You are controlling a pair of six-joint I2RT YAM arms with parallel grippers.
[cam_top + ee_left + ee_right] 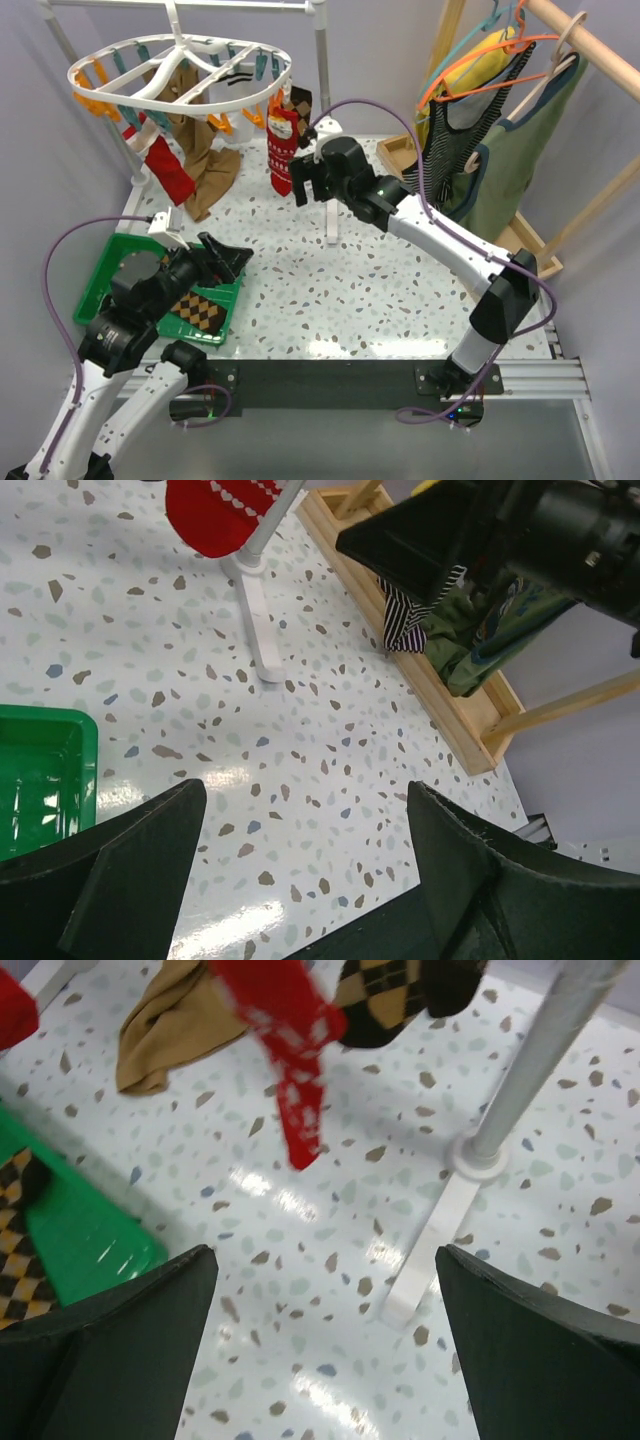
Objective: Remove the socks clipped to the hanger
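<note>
Speckled terrazzo table (pixel 340 290) under everything; big white oval hanger (pixel 176 72) up at the far left, socks dangling off its clips; green tray (pixel 115 255) at the near left with one brown-and-black argyle sock (pixel 200 310) lying in it; left gripper (pixel 225 260) over the tray's right edge, fingers spread wide, pinching nothing; right gripper (pixel 310 190) just beside the red patterned sock (pixel 281 150), also spread, nothing between the fingers; that sock clipped at the ring's right end next to a second argyle sock (pixel 300 100); tan sock (pixel 208 165) and another red sock (pixel 168 170) hanging further left.
</note>
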